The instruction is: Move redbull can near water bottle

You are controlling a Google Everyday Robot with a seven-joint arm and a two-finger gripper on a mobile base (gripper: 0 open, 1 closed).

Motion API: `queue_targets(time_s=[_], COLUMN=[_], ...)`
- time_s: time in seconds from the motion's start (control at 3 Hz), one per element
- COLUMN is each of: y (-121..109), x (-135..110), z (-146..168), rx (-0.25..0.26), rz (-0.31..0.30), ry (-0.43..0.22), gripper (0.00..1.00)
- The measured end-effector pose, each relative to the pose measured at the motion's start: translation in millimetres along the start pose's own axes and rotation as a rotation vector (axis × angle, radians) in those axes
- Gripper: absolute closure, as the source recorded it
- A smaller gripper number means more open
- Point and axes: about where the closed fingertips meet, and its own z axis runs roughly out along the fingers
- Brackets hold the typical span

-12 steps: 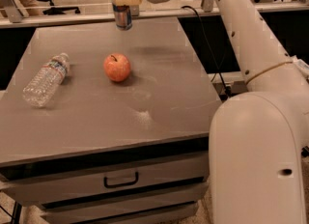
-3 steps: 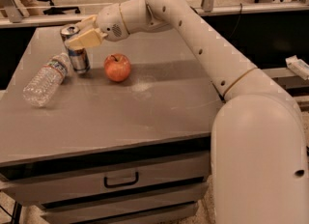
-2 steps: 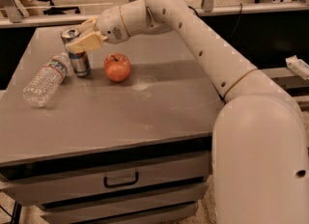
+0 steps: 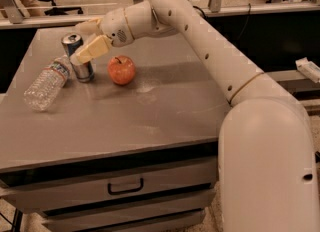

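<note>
The redbull can (image 4: pixel 84 70) stands upright at the table's far left, its base on the top. My gripper (image 4: pixel 80 43) reaches in from the right and is open around the can, one finger (image 4: pixel 92 50) across its front and the other behind its top. The water bottle (image 4: pixel 47 83), clear with a white cap, lies on its side just left of the can, its cap end almost touching the can.
A red apple (image 4: pixel 121 70) sits right of the can, close to the gripper. The grey table (image 4: pixel 150 121) has drawers below with a handle (image 4: pixel 125 186). My arm spans the table's back right. A white object (image 4: pixel 310 68) lies on a ledge at right.
The gripper has carried the can from the table's far middle to the left beside the bottle, and in the last second opened, letting it go.
</note>
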Motion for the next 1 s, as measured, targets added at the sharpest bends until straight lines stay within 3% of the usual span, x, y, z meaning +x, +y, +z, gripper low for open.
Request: queue_targets(time_s=[0.33, 0.67, 1.0], y=[-2.7, -9.0, -9.1], x=[-3.2, 1.2, 1.4], z=[-5.8, -12.6, -12.7], rx=[0.007, 0.022, 0.022], rz=[-0.013, -0.017, -0.017], ry=[0.011, 0.062, 0.063], gripper=[0.00, 0.00, 0.00])
